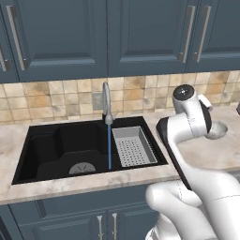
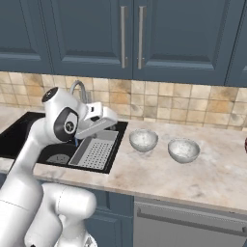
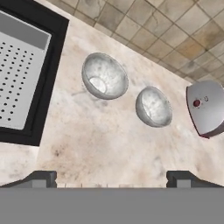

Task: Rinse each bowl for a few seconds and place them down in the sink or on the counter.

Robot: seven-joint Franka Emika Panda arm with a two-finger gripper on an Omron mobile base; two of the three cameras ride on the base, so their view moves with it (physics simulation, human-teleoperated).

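The counter (image 2: pixel 193 173) of beige marbled stone runs along the tiled wall (image 2: pixel 183 103), under dark blue cabinets (image 2: pixel 96 34). Set into its left part is the black sink (image 1: pixel 51 150), where a thin stream of water (image 1: pixel 109 147) falls from the silver faucet (image 1: pixel 106 103) toward the basin floor beside the round drain (image 1: pixel 82 168). A grey perforated tray (image 1: pixel 133 146) sits in the sink's right end. Right of the sink, the two bowls stand upright on the counter, near each other but apart: the left bowl (image 2: pixel 143 140) just beyond the sink's edge, the right bowl (image 2: pixel 183 150) a little nearer the front. In the hand view a grey appliance (image 3: pixel 208 109) with a small red dot lies farther right, by the wall. The gripper (image 3: pixel 111 178) hovers above bare counter, near side of the bowls, its jaws spread wide and released, with nothing between them and touching nothing; both finger tips (image 3: pixel 41 178) stand well apart.
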